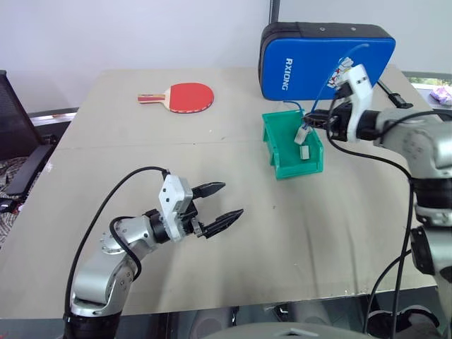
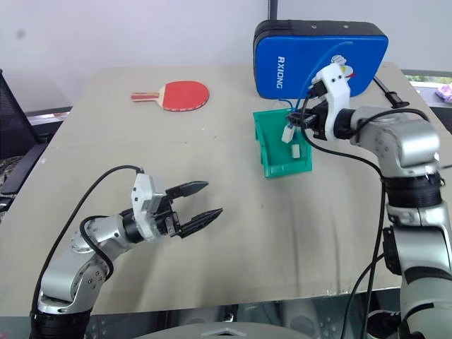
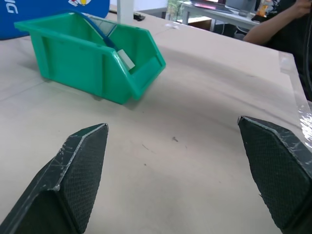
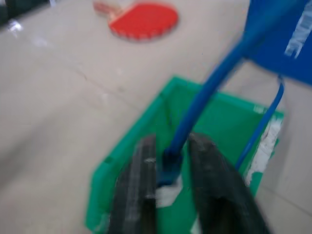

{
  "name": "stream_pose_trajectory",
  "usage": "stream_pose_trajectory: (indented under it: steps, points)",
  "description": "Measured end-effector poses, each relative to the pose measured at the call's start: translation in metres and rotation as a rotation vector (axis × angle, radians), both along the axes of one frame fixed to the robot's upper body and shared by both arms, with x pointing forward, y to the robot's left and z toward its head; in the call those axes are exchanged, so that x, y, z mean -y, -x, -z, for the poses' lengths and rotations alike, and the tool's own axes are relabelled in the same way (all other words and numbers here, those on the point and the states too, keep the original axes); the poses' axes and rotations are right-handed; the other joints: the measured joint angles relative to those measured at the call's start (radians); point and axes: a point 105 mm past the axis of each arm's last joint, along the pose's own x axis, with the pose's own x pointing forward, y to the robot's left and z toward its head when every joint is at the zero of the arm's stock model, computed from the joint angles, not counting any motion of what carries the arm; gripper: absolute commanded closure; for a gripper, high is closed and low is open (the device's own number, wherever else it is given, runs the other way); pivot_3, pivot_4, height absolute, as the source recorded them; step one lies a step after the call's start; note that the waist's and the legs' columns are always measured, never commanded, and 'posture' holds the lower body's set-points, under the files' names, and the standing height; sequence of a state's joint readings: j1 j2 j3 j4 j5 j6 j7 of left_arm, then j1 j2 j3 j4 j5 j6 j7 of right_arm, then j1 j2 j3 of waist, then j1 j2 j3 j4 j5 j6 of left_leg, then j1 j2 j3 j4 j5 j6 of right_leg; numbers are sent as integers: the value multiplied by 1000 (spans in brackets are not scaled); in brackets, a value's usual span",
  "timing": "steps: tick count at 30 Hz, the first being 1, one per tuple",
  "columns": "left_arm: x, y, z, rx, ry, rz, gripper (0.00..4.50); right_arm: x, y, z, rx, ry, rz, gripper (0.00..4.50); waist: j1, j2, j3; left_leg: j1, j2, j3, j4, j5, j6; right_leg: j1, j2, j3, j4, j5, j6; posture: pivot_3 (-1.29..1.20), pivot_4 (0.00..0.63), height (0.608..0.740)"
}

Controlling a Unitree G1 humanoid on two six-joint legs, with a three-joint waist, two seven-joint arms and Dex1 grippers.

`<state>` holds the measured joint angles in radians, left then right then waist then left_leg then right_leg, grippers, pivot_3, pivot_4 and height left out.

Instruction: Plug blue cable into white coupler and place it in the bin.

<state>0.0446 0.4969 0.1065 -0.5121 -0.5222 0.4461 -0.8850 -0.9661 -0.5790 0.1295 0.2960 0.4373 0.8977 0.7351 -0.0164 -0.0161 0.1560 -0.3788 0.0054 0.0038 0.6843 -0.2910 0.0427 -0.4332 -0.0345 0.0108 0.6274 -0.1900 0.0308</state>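
Right gripper (image 4: 168,170) at upper right grips blue cable (image 4: 204,102) over bin (image 1: 277,145); white coupler (image 1: 304,151) inside. Left gripper (image 1: 221,205) released, lower left.

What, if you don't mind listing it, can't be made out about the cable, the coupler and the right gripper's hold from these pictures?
- Right gripper: blurred in the right wrist view; the blue cable runs between its fingers, but whether they pinch it is unclear.
- White coupler: too small in the eye views to show a seated plug.
- Green bin: in the left wrist view its wall hides most of its contents.
- Person's arm: cut off by the frame edge.
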Motion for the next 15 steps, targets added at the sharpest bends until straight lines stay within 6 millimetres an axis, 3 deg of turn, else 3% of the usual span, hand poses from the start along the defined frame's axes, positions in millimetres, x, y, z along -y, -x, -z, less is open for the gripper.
stream_pose_trajectory:
  steps: [2,5,7,9,13,15]
  points:
    - [2,0,-3,7,20,-9,109,4,-9,15,-45,11,13,1513,5,0,0,-2,0,-1,0,0,0,-1,-1,-1,0,2,4,0,150,740]
    - [2,0,-5,14,26,-25,109,10,-10,14,-33,9,12,41,11,1,1,-8,-1,-1,0,0,0,-7,-3,0,-1,2,4,0,150,740]
    - [3,0,-6,16,31,-26,109,16,-6,2,16,-6,12,41,14,1,1,-13,-1,-2,0,0,0,-11,-4,-1,-1,2,4,0,150,740]
    - [4,-1,-5,16,35,-34,109,28,17,-15,146,-28,-22,41,26,1,1,-18,-1,-6,0,0,0,-14,-5,-2,-1,2,4,0,150,740]
    - [2,-1,-7,21,32,-41,109,30,59,-16,261,-67,-83,41,31,1,1,-18,-1,-8,-1,-1,0,-13,-7,-3,-1,2,4,0,150,740]
    - [-1,-2,-7,19,15,-46,109,35,90,-13,296,-107,-83,41,33,1,1,-17,-1,-9,-1,-1,0,-13,-6,-4,0,2,4,0,150,740]
